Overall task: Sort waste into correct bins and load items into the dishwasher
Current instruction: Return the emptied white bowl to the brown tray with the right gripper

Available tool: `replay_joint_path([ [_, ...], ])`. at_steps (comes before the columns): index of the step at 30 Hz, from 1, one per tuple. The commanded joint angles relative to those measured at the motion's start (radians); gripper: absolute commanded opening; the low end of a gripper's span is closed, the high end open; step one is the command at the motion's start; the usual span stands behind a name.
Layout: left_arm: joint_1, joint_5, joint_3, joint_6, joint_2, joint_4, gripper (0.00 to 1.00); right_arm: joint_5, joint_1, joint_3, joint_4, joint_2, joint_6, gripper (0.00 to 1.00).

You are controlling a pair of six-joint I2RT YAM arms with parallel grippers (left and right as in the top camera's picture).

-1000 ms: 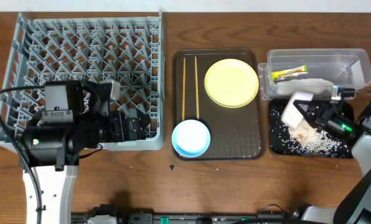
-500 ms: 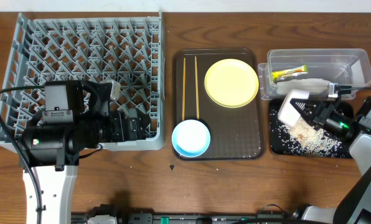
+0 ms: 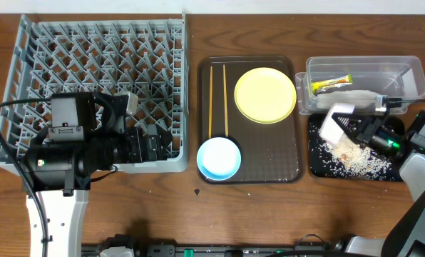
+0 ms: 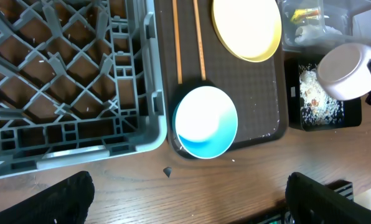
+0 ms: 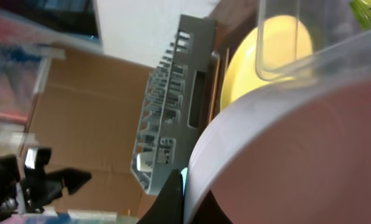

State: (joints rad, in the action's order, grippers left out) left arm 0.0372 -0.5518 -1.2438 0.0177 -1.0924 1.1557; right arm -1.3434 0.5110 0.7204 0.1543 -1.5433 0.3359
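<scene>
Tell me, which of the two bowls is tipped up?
The white bowl, held tilted by the right claw over the black tray; the blue bowl sits upright on the brown tray.

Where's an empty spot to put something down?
The brown tray is bare below the yellow plate, right of the blue bowl. So is the table in front. Crowded: the black tray, where the right gripper holds the white bowl over rice.
</scene>
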Motion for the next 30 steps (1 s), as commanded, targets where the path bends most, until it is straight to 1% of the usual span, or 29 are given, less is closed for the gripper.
replay_joint_path([
  [1,-0.004,-0.016,-0.015,-0.018,-0.003,0.003,0.99,-0.012,-0.009,0.003,-0.005,0.001,0.055,0.01],
  [2,-0.004,-0.016,-0.015,-0.018,-0.003,0.003,0.98,-0.082,-0.015,0.003,-0.026,0.002,0.021,0.01],
  [4,-0.004,-0.016,-0.015,-0.018,-0.003,0.003,0.99,-0.115,-0.037,0.003,-0.042,0.012,0.039,0.01],
  [6,-0.004,-0.016,-0.015,-0.018,-0.003,0.003,0.99,-0.104,-0.077,0.003,-0.043,0.039,0.074,0.01],
  [8,-0.004,-0.016,-0.015,-0.018,-0.003,0.003,0.99,-0.067,-0.132,0.005,-0.042,0.080,0.079,0.01],
  [10,-0.004,-0.016,-0.015,-0.018,-0.003,0.003,0.99,0.005,-0.220,0.005,-0.028,0.142,0.079,0.01],
  [13,-0.004,-0.016,-0.015,-0.018,-0.003,0.003,0.99,0.220,-0.377,0.005,0.045,0.224,0.079,0.01],
  [15,-0.004,-0.016,-0.015,-0.018,-0.003,0.003,0.98,0.491,-0.520,0.005,0.131,0.273,0.080,0.01],
  [16,-0.004,-0.016,-0.015,-0.018,-0.003,0.003,0.99,0.651,-0.595,0.005,0.170,0.288,0.080,0.01],
  [17,-0.004,-0.016,-0.015,-0.018,-0.003,0.003,0.99,0.852,-0.686,0.005,0.208,0.298,0.079,0.01],
  [18,-0.004,-0.016,-0.015,-0.018,-0.003,0.003,0.99,0.993,-0.757,0.006,0.229,0.298,0.078,0.01],
  [19,-0.004,-0.016,-0.015,-0.018,-0.003,0.003,0.98,1.086,-0.813,0.006,0.241,0.296,0.071,0.01],
  [21,-0.004,-0.016,-0.015,-0.018,-0.003,0.003,0.99,1.215,-0.921,0.007,0.247,0.286,0.029,0.01],
  [24,-0.004,-0.016,-0.015,-0.018,-0.003,0.003,0.99,1.316,-1.048,0.015,0.243,0.261,0.014,0.01],
  [27,-0.004,-0.016,-0.015,-0.018,-0.003,0.003,0.99,1.389,-1.112,0.018,0.238,0.209,-0.012,0.01],
  [30,-0.004,-0.016,-0.015,-0.018,-0.003,0.003,0.99,1.442,-1.126,0.018,0.222,0.137,-0.068,0.01],
])
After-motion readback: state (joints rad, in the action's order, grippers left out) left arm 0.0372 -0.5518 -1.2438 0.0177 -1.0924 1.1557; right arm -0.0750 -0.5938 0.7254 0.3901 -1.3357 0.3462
